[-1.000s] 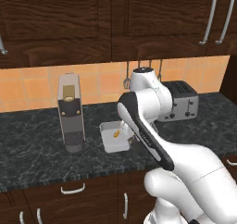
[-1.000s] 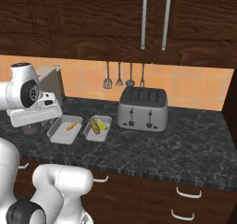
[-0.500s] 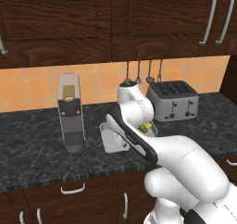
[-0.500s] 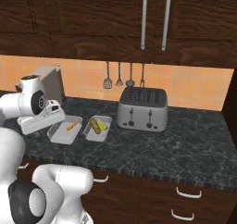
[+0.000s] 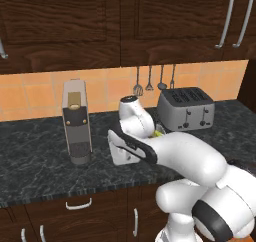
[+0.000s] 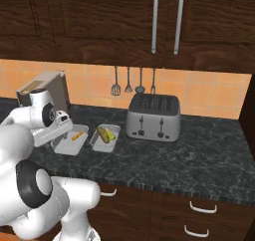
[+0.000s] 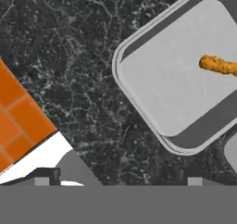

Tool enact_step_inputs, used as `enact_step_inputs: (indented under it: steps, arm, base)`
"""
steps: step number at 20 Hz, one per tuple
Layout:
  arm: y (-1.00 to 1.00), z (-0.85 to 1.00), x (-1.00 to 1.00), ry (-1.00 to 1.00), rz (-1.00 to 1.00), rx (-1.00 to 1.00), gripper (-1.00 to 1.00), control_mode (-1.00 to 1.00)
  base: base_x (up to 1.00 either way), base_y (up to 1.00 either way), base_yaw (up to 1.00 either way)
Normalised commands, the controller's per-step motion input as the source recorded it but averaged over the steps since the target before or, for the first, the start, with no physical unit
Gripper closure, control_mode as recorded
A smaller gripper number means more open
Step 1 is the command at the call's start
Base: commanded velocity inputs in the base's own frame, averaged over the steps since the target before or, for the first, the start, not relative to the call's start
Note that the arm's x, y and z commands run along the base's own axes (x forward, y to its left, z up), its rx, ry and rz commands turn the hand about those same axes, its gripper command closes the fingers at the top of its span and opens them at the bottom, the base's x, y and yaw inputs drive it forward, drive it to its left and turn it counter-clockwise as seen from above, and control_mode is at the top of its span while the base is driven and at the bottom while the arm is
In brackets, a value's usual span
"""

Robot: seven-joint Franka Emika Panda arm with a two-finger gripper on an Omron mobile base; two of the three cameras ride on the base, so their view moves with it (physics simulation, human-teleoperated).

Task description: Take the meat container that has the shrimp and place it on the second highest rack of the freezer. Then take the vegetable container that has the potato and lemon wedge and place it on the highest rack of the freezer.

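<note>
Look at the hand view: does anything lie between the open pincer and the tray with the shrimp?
Nothing visible does. Only bare counter separates the pincer from the tray holding the shrimp.

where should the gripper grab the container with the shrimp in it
Probably on a raised rim wall of the shrimp container, coming from above with one finger inside and one outside. It lies flat on the counter, and the shrimp sits toward one end, leaving the opposite rim free.

The dark marble counter [image 6: 199, 150] carries two trays [image 6: 70, 140] [image 6: 104, 138], a toaster [image 6: 152, 117] and a coffee machine [image 5: 76, 121].
</note>
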Motion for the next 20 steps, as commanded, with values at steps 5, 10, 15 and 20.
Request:
enact_step_inputs:
  steps: [5,10,15,20]
  arm:
    - [0.0,-0.47,0.31,-0.06,0.12,0.0,-1.0,-1.0]
    - [0.0,-0.43,0.34,-0.09,0.1,0.0,-1.0,-1.0]
    - [0.0,-0.46,0.32,-0.1,0.08,-0.01,-1.0,-1.0]
    - [0.04,-0.82,0.0,0.0,0.09,-0.02,-1.0,-1.0]
  base:
    - [0.0,0.0,0.0]
    - [0.0,0.0,0.0]
    - [0.0,0.0,0.0]
    - [0.0,0.0,0.0]
